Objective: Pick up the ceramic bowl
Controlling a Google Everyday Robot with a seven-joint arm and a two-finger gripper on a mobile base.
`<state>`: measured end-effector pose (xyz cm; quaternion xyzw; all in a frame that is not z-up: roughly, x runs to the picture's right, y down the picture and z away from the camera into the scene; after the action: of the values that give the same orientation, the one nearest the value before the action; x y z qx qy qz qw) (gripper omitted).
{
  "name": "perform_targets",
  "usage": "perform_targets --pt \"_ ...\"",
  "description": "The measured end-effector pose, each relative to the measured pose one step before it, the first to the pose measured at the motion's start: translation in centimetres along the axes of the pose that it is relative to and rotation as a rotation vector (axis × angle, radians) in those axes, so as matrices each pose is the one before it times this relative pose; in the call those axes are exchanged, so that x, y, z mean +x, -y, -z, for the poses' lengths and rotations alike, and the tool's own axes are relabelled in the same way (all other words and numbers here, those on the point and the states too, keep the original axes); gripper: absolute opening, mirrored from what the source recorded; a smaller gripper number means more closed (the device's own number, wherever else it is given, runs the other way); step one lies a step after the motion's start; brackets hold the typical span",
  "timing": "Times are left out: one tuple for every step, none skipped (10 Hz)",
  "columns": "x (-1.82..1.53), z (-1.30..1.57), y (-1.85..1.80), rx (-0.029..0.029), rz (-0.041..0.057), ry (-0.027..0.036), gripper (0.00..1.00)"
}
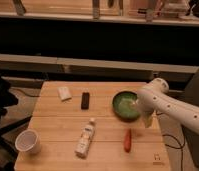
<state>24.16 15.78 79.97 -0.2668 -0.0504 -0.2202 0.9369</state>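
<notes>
A robotics lab or test space.
A white robot arm (168, 105) reached in from the right, its gripper (147, 119) low over the right of a wooden table (53, 125); long pale rails (93, 64) ran behind.

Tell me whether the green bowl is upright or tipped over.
Upright. The bowl sits flat on the table, its pale inside facing up. The gripper hangs close by its rim.

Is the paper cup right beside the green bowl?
No, the cup stands at the opposite corner; the gripper hangs beside the bowl.
</notes>
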Motion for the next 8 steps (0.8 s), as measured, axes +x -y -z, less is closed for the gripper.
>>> perform_targets --pt "0.04 -0.18 0.077 -0.0001 0.00356 0.00197 0.8" --pt "0.124 -0.199 0.128 0.00053 0.00229 0.00262 0.8" --pt "0.001 -0.267 0.056 -0.00054 0.00623 0.00274 0.8" --pt "0.068 -0.341 0.001 -0.00001 0.00532 0.0032 0.8" --pt "0.079 -0.795 -0.179 -0.00216 0.00223 0.00493 0.8" --pt "0.02 -0.315 -0.017 -0.001 0.00237 0.00087 0.8" --pt "-0.056 -0.158 0.147 0.00012 0.00487 0.00162 0.8" --pt "-0.007 -0.179 -0.022 -0.00123 0.00141 0.00314 0.8"
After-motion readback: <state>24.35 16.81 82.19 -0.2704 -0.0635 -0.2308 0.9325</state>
